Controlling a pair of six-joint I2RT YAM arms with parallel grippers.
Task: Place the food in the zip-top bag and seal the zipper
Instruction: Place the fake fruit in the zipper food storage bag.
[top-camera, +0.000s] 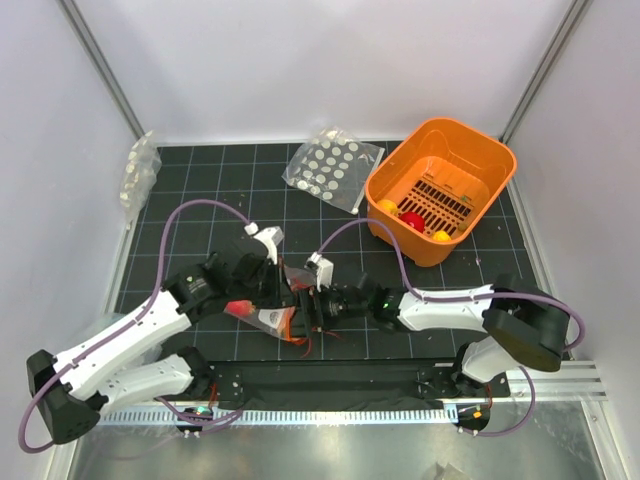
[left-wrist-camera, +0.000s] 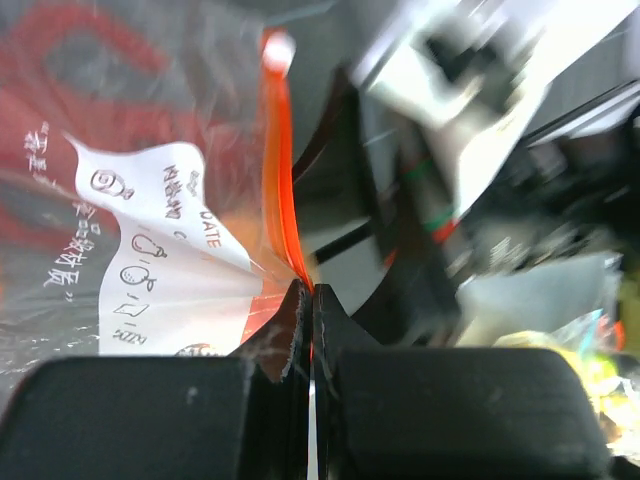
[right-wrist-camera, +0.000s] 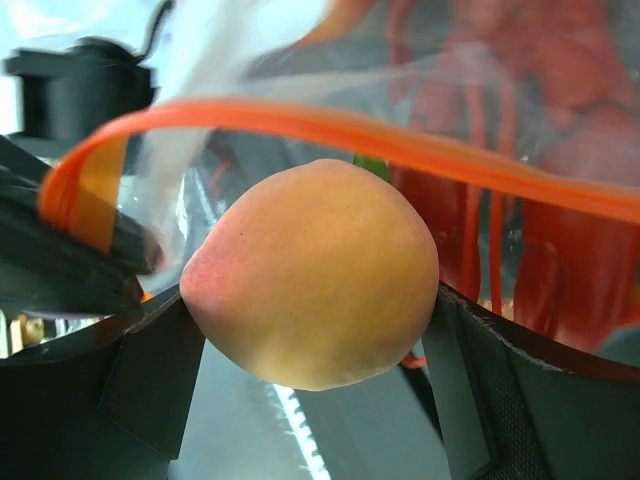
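The clear zip-top bag hangs low between the two arms, near the front edge of the mat. My left gripper is shut on its orange-red zipper, pinching the strip at one end. Its white label faces the left wrist camera. In the right wrist view the zipper arcs open just above a round orange-yellow fruit ball. My right gripper holds that ball, a finger touching each side, at the bag's mouth. The red octopus piece shows through the plastic, inside the bag.
An orange slotted basket stands at the back right with three more fruit balls in it. A clear bag of white discs lies at the back centre. Another clear bag lies at the mat's left edge.
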